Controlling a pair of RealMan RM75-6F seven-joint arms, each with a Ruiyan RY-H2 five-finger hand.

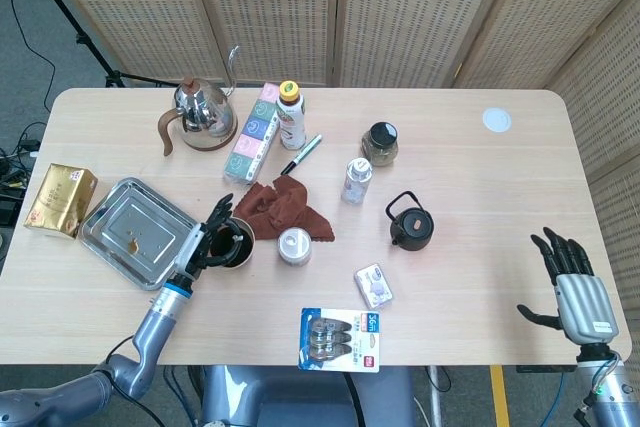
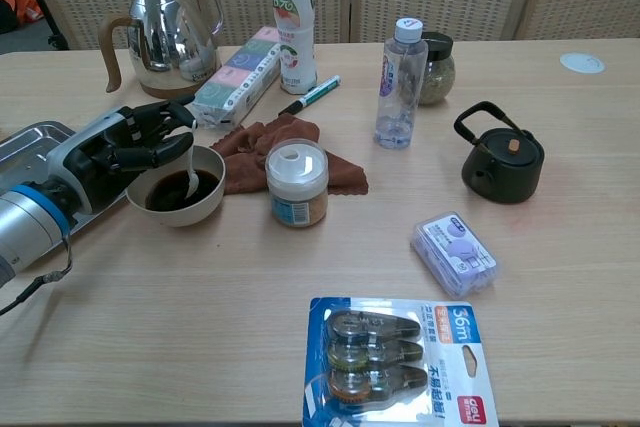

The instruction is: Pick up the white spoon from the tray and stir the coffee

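Note:
A white bowl of dark coffee (image 2: 178, 190) stands just right of the steel tray (image 2: 28, 139); in the head view the bowl (image 1: 234, 245) sits beside the tray (image 1: 135, 232). My left hand (image 2: 112, 152) reaches over the bowl's left rim and pinches the white spoon (image 2: 190, 165), whose tip dips into the coffee. In the head view the left hand (image 1: 200, 244) is at the bowl's left side. My right hand (image 1: 573, 285) hangs open over the table's right front corner, holding nothing.
A brown cloth (image 2: 265, 142) and a small jar (image 2: 296, 184) lie right of the bowl. Behind them stand a steel kettle (image 2: 165, 35), a pastel box (image 2: 238, 72) and a drink bottle (image 2: 295, 22). A black teapot (image 2: 502, 155) and a tape pack (image 2: 390, 362) lie further right.

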